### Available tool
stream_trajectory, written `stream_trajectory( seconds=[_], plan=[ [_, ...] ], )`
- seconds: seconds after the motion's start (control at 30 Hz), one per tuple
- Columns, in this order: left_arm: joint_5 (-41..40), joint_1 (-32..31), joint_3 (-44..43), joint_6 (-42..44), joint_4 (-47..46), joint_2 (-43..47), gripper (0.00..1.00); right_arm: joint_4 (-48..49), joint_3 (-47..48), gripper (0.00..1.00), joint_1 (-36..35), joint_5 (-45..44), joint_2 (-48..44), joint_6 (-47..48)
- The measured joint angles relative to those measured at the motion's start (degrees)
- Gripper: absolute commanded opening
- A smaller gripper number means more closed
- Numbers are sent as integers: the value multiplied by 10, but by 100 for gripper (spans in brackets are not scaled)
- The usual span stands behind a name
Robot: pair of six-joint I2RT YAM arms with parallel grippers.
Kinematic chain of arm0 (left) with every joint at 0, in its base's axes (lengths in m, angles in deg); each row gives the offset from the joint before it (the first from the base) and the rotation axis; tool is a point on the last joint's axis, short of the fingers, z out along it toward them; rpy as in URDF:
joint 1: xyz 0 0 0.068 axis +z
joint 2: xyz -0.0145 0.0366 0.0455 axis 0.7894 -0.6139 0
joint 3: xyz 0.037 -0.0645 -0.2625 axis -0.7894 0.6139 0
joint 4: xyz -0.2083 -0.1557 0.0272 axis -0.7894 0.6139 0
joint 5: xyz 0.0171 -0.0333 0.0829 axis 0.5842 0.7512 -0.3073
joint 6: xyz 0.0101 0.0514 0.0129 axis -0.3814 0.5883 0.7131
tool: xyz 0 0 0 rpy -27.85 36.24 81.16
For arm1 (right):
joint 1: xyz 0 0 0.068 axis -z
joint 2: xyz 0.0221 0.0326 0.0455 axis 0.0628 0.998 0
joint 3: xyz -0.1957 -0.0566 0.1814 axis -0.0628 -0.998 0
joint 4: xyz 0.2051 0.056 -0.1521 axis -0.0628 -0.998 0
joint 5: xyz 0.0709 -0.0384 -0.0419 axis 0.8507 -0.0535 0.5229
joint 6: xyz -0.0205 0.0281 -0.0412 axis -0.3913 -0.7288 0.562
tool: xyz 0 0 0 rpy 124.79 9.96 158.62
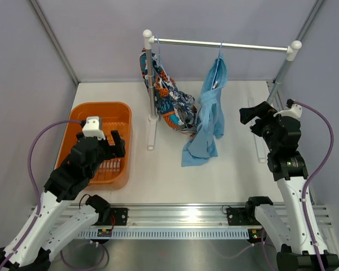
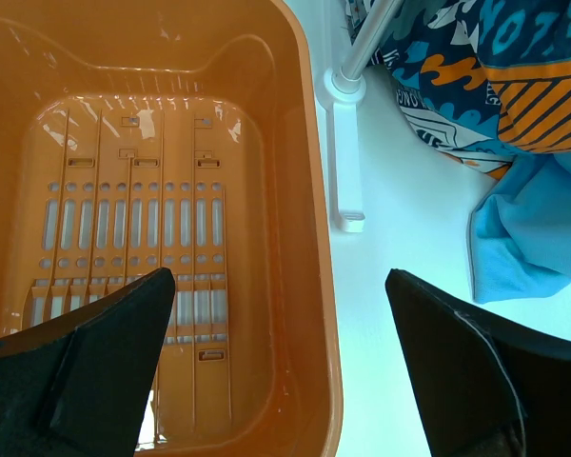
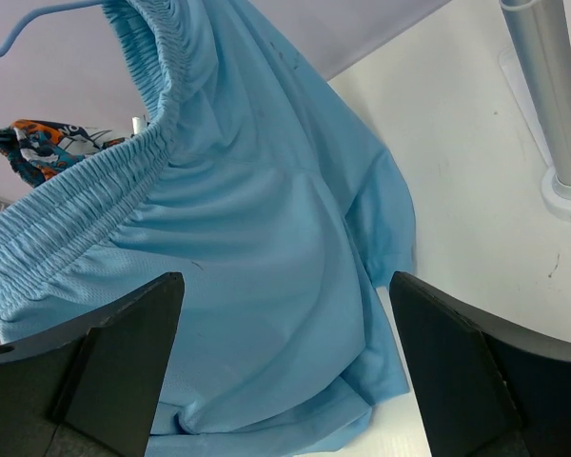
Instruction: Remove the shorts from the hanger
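Basket of orange plastic sits apart from blue shorts and printed shorts.

Left arm, right arm bent forward; fingers spread wide (seemingly empty).

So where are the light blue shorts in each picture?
Top camera: the light blue shorts hang under the rail, right of centre.
Left wrist: light blue shorts at the right edge, below the patterned shorts.
Right wrist: light blue shorts fill the middle.
Shared landmark: the patterned shorts, next to them in every view.
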Motion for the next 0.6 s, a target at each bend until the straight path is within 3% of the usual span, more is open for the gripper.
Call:
stream_trajectory(
  seconds=[0.6],
  plan=[
    [2, 0, 0, 0, 0, 0, 99, -82, 88, 99, 0, -54, 16, 33]
  ],
)
